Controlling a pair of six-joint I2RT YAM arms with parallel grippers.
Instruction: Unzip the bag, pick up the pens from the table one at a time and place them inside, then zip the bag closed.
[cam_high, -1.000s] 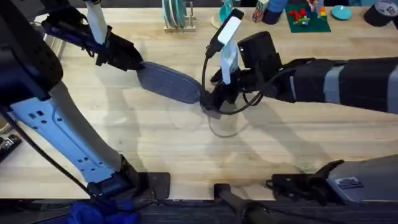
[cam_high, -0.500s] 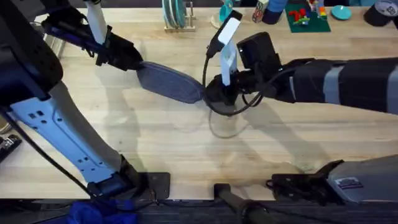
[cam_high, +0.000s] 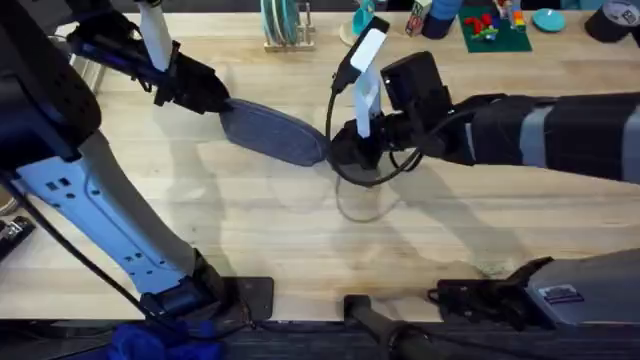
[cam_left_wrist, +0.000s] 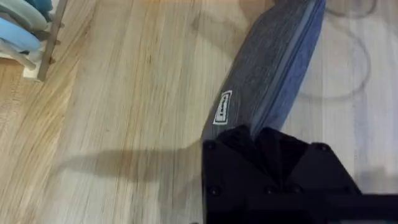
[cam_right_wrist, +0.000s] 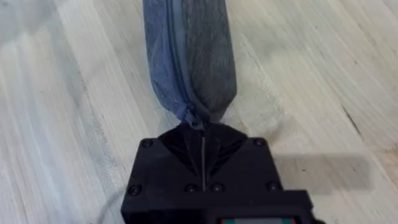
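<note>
Both arms stretched low over the surface (cam_high: 250, 230), one at each end of the bag (cam_high: 272, 133).
Left claw (cam_left_wrist: 255, 134) clamped on one end; right claw (cam_right_wrist: 202, 134) pinched shut at the zipper end, bag held zipped above the surface.

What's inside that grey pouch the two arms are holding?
The bag looks zipped along its whole visible length, so its fabric hides whatever is inside. The left tool holds one end; the right tool is closed at the other end, by the zipper.
</note>
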